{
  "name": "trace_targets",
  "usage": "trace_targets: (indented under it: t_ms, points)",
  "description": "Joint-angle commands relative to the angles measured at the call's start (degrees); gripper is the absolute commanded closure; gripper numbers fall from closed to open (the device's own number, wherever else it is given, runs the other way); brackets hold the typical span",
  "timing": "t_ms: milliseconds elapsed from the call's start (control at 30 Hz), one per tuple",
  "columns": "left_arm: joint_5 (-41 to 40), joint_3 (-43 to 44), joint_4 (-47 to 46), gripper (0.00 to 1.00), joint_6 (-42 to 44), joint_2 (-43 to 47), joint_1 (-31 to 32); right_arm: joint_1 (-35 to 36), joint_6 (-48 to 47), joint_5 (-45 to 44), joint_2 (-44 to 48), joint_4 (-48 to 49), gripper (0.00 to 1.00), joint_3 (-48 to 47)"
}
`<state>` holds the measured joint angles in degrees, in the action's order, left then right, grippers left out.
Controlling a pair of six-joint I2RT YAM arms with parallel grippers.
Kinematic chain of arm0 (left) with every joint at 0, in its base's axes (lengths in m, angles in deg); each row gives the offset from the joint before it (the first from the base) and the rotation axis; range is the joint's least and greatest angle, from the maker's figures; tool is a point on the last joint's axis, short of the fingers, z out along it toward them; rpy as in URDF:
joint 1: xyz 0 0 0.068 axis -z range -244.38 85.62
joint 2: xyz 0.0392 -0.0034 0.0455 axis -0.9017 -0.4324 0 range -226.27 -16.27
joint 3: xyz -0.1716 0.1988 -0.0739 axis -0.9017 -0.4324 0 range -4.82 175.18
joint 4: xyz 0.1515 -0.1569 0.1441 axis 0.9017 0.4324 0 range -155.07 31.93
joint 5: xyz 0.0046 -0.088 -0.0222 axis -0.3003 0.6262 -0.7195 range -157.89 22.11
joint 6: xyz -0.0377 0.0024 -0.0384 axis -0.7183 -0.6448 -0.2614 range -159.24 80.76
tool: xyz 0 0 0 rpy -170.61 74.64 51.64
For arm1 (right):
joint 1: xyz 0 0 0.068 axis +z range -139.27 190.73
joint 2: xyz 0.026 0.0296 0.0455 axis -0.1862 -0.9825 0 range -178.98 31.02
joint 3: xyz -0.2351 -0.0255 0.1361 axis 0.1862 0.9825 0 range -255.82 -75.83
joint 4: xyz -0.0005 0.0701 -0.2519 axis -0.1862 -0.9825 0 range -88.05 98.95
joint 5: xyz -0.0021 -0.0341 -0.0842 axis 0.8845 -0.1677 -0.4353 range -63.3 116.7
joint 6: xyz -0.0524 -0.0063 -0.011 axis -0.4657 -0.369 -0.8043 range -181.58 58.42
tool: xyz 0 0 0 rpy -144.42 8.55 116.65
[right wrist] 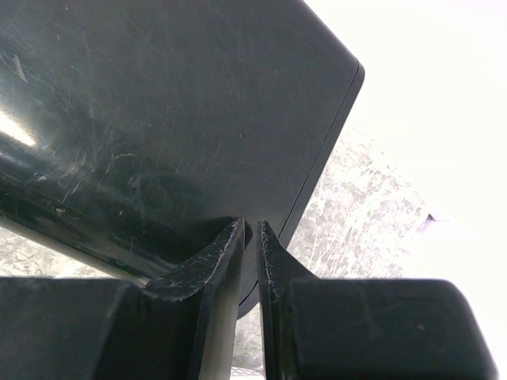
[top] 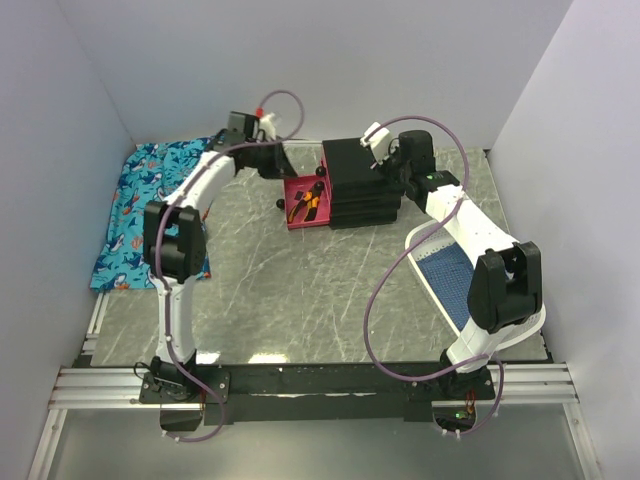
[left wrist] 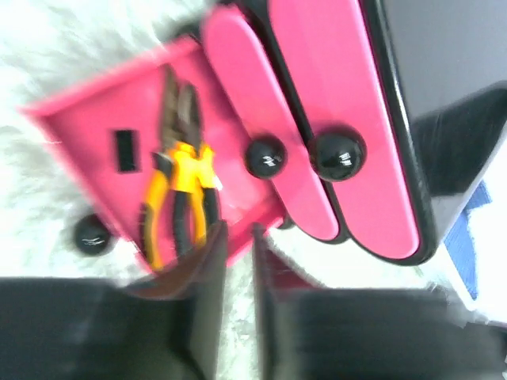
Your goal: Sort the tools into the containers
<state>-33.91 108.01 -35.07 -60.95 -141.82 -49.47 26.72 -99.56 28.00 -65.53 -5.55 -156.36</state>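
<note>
- The grey marbled counter carries a shark-patterned blue cloth at far left.
- A boxy black cabinet stands far centre. The right arm's jaws are clenched and empty, pressed on its top.
- One magenta-pink shallow drawer is pulled out leftward.
- Orange-handled pliers lie in it, long axis near-to-far, handles toward the left arm's clenched, empty jaws. That arm is nearer, and only the drawer wall intervenes.

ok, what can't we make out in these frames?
Left wrist: contents of the two shut drawers, hidden behind their fronts.
Left wrist: black rectangle in the open drawer beside the pliers, blurred; slot or object, unclear.
Right wrist: cabinet top fills about the left half of the view; all drawers out of frame.
</note>
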Motion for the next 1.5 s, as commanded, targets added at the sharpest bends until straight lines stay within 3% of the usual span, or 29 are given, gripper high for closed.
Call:
trace_targets:
  t_ms: [0,233,467,833,1133,1400,1467]
  points:
    - [-2.68,-0.07,-1.87,0.99,3.69,1.29,-5.15,-0.17,4.04,0.72,-0.31,-10.29,0.81,2.49]
    - [-3.66,1.16,-0.21,0.99,11.60,-4.78,-7.97,-5.70,20.20,2.40,1.90,-4.93,0.78,-5.51]
    - [-1.90,0.72,-1.08,0.99,13.10,-7.60,-7.01,-10.97,20.05,0.80,-3.81,-4.48,0.85,-7.54]
    - [4.43,2.03,-2.31,0.99,13.72,-10.23,-1.47,-11.77,18.29,17.49,-13.74,-12.65,0.92,-13.67]
    - [8.12,4.76,-6.44,0.99,9.50,-12.52,3.89,-9.75,19.43,22.60,-16.39,-15.03,0.92,-16.41]
    - [20.49,3.88,-20.58,0.98,-1.91,-15.59,4.77,-8.52,19.69,21.29,-15.51,-14.42,0.92,-15.01]
    - [20.52,3.79,-22.08,0.96,-4.72,-16.03,4.77,-8.43,19.52,20.33,-14.90,-14.24,0.92,-14.66]
